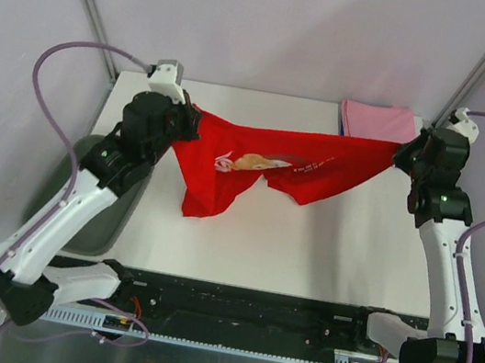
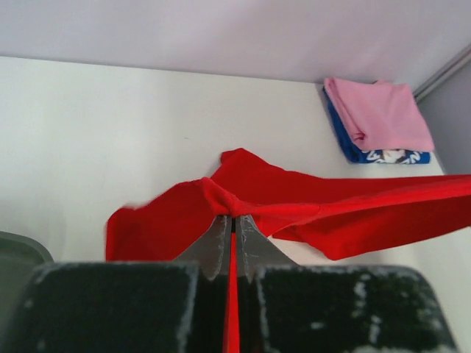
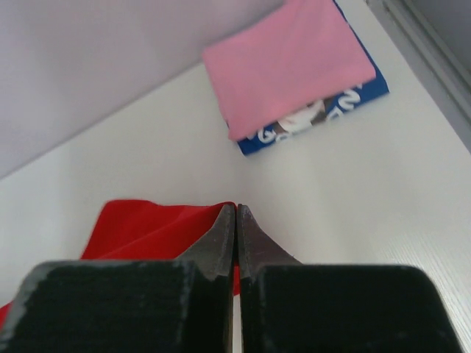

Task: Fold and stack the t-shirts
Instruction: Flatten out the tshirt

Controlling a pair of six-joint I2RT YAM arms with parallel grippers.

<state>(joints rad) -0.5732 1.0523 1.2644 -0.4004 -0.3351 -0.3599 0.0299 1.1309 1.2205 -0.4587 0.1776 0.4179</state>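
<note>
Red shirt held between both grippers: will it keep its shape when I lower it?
Probably not: the red shirt sags and a loose flap hangs, though the left gripper and right gripper pinch its ends. Likely light, since small pinches of cloth carry it. It may bunch on the table rather than lie flat.

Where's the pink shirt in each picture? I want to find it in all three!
Top external: the pink shirt lies folded at the far right corner of the table.
Left wrist: pink shirt at upper right, on top of the blue shirt.
Right wrist: pink shirt at top, right of middle, over the blue shirt.
Shared landmark: the red shirt shows in all three views.
</note>
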